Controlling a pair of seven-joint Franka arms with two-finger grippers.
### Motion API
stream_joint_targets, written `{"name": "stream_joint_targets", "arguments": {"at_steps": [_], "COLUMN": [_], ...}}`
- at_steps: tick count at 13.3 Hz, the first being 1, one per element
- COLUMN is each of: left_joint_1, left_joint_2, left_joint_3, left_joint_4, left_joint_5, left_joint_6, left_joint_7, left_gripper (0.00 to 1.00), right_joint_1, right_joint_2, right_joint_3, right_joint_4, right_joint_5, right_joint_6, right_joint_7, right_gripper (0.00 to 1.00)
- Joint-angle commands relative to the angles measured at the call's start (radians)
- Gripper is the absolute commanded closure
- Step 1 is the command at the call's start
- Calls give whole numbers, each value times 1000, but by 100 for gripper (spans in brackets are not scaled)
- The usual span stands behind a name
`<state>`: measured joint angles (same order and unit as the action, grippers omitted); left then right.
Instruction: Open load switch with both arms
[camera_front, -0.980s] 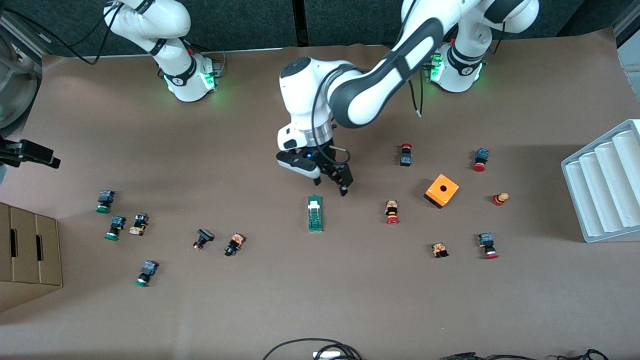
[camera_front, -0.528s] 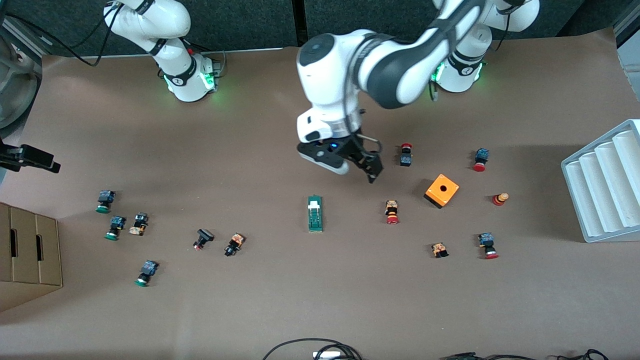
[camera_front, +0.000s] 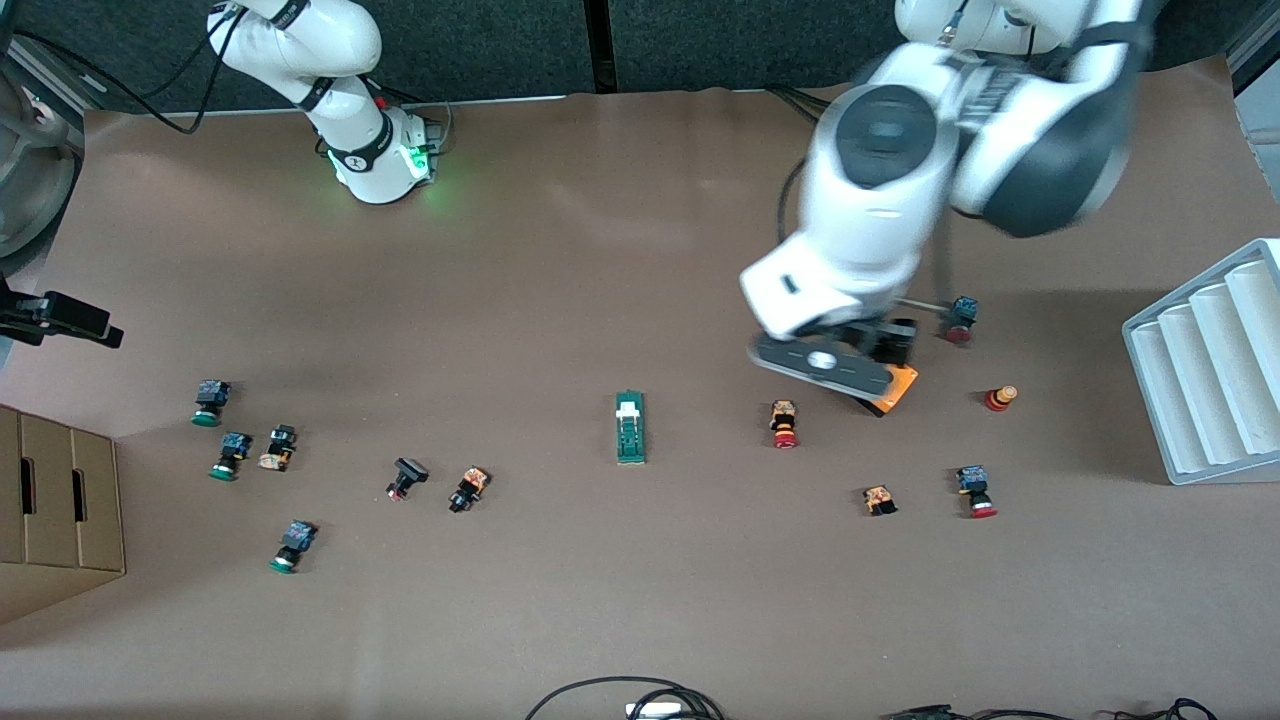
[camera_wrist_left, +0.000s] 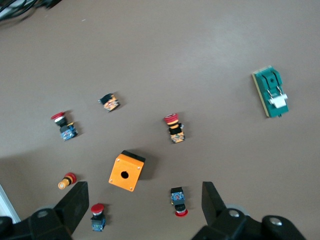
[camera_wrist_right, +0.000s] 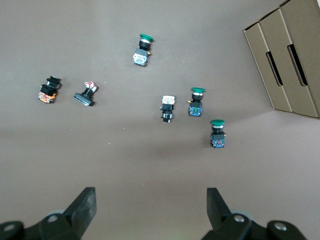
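The load switch (camera_front: 630, 428) is seen lying flat on the brown tabletop (camera_front: 620, 600), about in the middle, with nothing touching it. It is a thin green bar — long and narrow — with a small white piece at the end that is farther from the front camera. Little ridges are seen along its middle. In the left wrist view the same green bar (camera_wrist_left: 270, 92) is seen with a silver clip near its white end.

The left gripper (camera_wrist_left: 142, 207) is held up in the air over the orange box (camera_front: 898, 385), toward the left arm's end of the table, and its fingers (camera_wrist_left: 75, 205) are spread wide with nothing between them. The right gripper (camera_wrist_right: 150, 210) is held over the green-capped buttons (camera_wrist_right: 218, 133) near the cardboard box (camera_wrist_right: 287, 60) — its fingers are spread wide too, and nothing is held.
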<state>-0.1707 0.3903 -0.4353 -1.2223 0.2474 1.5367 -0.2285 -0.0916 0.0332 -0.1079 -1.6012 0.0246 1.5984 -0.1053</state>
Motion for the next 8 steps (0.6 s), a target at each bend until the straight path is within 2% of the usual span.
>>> {"name": "stream_joint_targets", "arguments": {"at_steps": [1,6,7,8], "left_joint_1": [89,235,250,240], "left_joint_2": [-39,-68,-77,-117], "left_joint_3": [-10,-8,6,74], "left_joint_4": [-5,-8,-11,-41], "left_joint_5": [-40,-49,-68,-89], "left_joint_6": [-21,-84,-82,-72], "left_joint_7": [12,28,55,89], "left_gripper": [0,0,0,0], "right_joint_1": [0,-1,0,-2], "right_joint_2": [4,5,5,5], "right_joint_3": [4,4,2,4], "right_joint_4": [4,4,4,4], "right_joint_5": [-23,-23,-23,-23], "right_joint_6": [11,11,11,12], "right_joint_7": [-10,-10,-10,-8], "right_gripper": [0,0,0,0]}}
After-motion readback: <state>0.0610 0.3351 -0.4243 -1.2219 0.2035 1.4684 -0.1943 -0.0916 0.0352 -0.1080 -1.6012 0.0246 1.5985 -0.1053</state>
